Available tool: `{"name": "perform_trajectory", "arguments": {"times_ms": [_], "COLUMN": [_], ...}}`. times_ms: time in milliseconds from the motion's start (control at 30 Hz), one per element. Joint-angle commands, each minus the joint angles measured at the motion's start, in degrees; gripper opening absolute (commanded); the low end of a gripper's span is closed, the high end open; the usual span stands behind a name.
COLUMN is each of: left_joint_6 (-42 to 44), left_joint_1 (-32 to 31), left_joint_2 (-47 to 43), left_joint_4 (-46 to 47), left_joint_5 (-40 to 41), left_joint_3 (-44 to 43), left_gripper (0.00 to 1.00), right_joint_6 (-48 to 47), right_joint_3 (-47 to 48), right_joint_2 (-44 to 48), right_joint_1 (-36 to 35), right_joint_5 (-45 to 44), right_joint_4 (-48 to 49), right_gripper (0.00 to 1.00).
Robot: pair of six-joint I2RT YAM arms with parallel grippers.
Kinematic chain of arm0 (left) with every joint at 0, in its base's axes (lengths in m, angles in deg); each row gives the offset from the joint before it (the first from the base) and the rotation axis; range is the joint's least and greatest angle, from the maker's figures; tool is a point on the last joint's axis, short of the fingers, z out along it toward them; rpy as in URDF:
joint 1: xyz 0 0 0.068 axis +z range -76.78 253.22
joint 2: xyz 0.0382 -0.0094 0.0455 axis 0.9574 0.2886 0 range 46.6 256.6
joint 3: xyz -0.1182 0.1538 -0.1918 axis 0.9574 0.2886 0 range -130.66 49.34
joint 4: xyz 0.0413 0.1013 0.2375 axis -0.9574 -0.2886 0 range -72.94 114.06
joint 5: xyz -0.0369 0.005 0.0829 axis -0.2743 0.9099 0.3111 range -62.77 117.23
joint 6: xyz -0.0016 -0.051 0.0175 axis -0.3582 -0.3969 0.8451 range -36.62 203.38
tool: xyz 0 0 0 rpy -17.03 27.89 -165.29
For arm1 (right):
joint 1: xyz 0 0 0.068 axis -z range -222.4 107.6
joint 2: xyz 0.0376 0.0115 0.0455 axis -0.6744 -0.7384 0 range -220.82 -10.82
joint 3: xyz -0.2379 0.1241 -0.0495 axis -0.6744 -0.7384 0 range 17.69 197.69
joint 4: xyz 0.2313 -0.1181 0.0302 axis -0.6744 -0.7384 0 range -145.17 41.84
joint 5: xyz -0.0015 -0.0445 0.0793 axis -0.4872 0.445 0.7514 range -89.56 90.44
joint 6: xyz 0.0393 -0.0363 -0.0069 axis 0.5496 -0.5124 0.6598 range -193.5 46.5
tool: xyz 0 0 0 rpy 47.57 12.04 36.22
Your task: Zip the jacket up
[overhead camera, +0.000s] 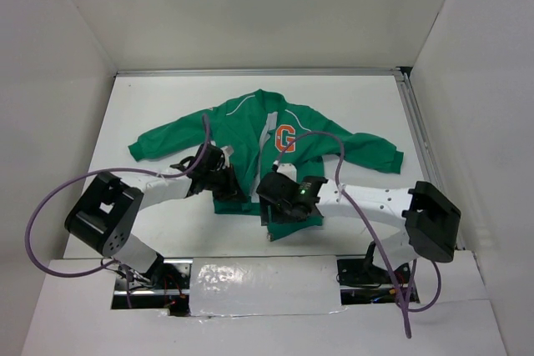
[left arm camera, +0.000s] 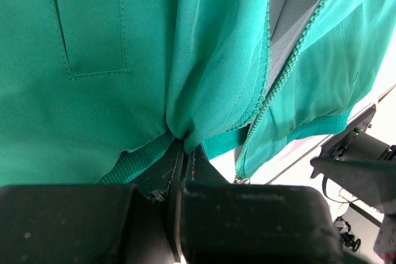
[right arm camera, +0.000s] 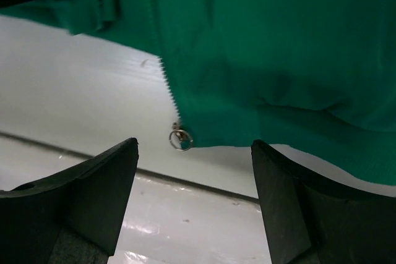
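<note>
**Left pinches hem, right open over zipper pull**

The jacket [overhead camera: 242, 127] lies flat on the white table [overhead camera: 167, 97], front side up and unzipped, in the middle of the top view just ahead of both arms. Its long axis runs 12 to 6: collar [overhead camera: 265, 99] at 12, ribbed hem [left arm camera: 130, 168] at 6, toward me. The sleeves [overhead camera: 163, 141] spread toward 9 and 3, and the orange G patch [overhead camera: 285, 136] sits on the panel at the 3 side.

The left gripper [left arm camera: 182, 153] is at about 7 from the jacket's centre. Its fingers are closed tight on a fold of the hem, with fabric bunched into the pinch. My read is that it's there to anchor the bottom, so the cloth stays taut and doesn't ride up when the zipper gets pulled toward 12.

The right gripper [right arm camera: 195, 146] is at about 5, with the jaws wide apart and nothing held. In its wrist view the pull ring [right arm camera: 181, 139] sits at the bottom corner of the other panel, in the gap between the fingers and nearer the 9-side one, touching neither. That looks like the line-up for grabbing the pull.

The teeth [left arm camera: 281, 72] of the two sides are apart with white lining showing between them, so no zipping is done yet. I can't tell whether the bottom pin is seated in the slider.
</note>
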Motion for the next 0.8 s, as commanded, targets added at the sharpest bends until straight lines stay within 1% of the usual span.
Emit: {"name": "perform_trajectory", "arguments": {"times_ms": [0,133,167,367,467,600,700,767], "left_joint_6": [-0.28,-0.54,-0.54,-0.72,-0.72,-0.72,-0.63,-0.55], "left_joint_1": [-0.75,-1.46,-1.63,-2.16,-2.34,-2.60,-2.60,-2.69], "left_joint_2": [-1.83,-2.79,-3.32,-4.73,-4.91,-4.12,-3.15,-2.54], "left_joint_4": [0.33,-0.02,0.15,-0.55,-0.55,-0.64,-0.81,-0.55], "left_joint_5": [1.26,1.96,2.13,3.10,3.36,3.37,3.10,2.84], "left_joint_3": [0.77,1.21,1.47,1.74,1.82,1.47,1.04,0.86], "left_gripper": [0.00,0.00,0.00,0.00,0.00,0.00,0.00,0.00], "right_joint_6": [8.85,9.75,10.62,9.31,8.35,6.94,7.20,7.64], "right_joint_3": [-0.59,-1.03,-0.94,-0.33,-0.85,-1.73,-2.17,-2.52], "right_joint_2": [-2.45,-6.33,-7.90,-13.00,-15.12,-16.27,-16.01,-14.52], "right_joint_1": [-0.34,-0.87,-0.87,-0.96,-0.96,-1.31,-1.66,-1.75], "right_joint_5": [-5.95,-5.87,-7.43,-8.24,-6.66,-2.98,-2.26,-2.88], "right_joint_4": [-5.71,-3.52,-3.17,-0.09,1.49,3.78,3.96,3.78], "right_gripper": [0.81,0.80,0.79,0.77,0.76,0.79,0.83,0.84]}}
